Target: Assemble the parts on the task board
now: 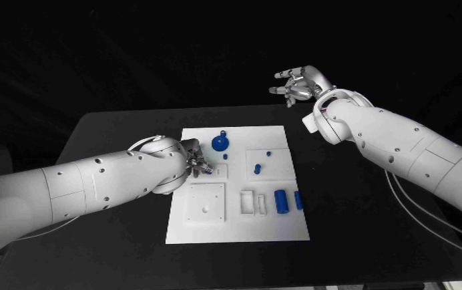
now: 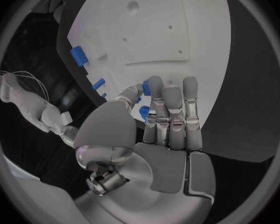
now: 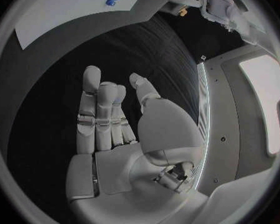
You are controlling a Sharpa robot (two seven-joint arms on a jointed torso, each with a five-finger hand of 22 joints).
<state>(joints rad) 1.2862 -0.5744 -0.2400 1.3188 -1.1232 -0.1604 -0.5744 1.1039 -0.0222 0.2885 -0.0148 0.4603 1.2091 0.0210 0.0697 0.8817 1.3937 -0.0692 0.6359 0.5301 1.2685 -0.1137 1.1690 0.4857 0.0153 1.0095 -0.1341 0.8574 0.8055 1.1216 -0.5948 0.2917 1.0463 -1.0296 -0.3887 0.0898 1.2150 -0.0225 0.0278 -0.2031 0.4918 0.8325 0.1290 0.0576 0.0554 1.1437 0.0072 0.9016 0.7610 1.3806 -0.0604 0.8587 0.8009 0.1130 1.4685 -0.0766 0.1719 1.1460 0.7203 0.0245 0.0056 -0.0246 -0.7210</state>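
Blue parts [image 1: 281,200] lie loose on the task board [image 1: 238,230] beside the left hand [image 1: 197,165], fingers closed on a small blue part; a careless sweep could scatter them; right hand [image 1: 300,86] raised, empty

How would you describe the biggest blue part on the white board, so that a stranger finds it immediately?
Start at the white rectangular task board in the middle of the black table. Go to its far edge, a little towards the left robot hand. There lies the round blue disc part with a small loop on top; its neighbours are small dots or upright blue bars, and it alone is wide and circular.
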